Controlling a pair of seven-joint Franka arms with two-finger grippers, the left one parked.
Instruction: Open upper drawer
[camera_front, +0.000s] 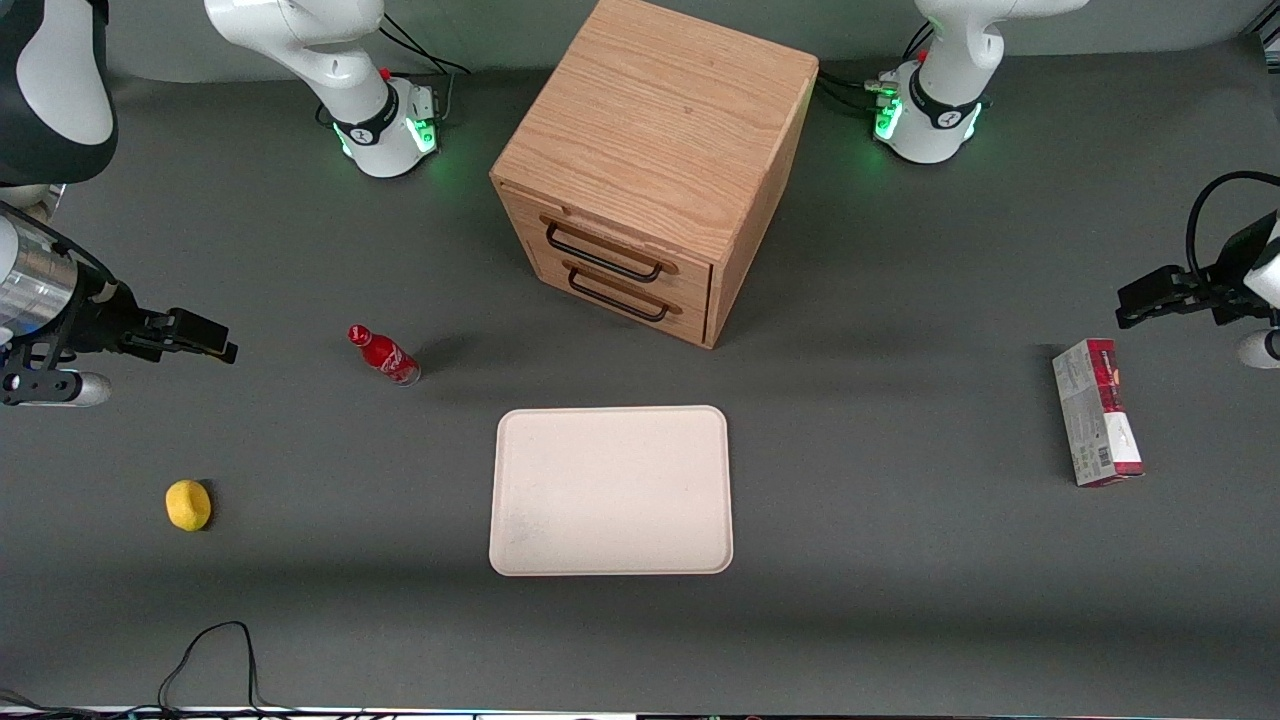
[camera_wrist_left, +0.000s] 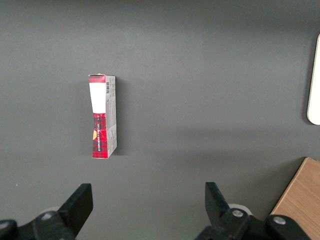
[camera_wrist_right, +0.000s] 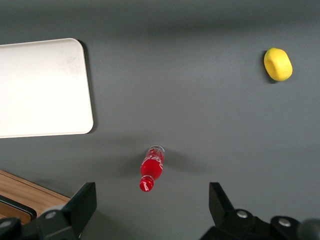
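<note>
Front view: upper drawer (camera_front: 607, 244) closed, well apart from spread-fingered pincer (camera_front: 215, 340).

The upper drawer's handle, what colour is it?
Black, seen best in the front view: upper drawer.

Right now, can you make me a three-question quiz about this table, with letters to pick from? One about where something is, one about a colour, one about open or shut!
1. Where does the red bottle stand?
A. on the tray
B. on the table, between the gripper and the cabinet
C. in a drawer

2. What colour are the drawer handles?
A. black
B. gold
C. white

3. How is the upper drawer now?
A. pulled out
B. taken away
C. shut

Answers:
1 B: the bottle is on the grey table, off the tray, with the gripper toward the working arm's end and the cabinet toward the middle.
2 A: both bar handles are black.
3 C: its front sits flush with the cabinet; the gripper's fingers are open, away from it.
</note>
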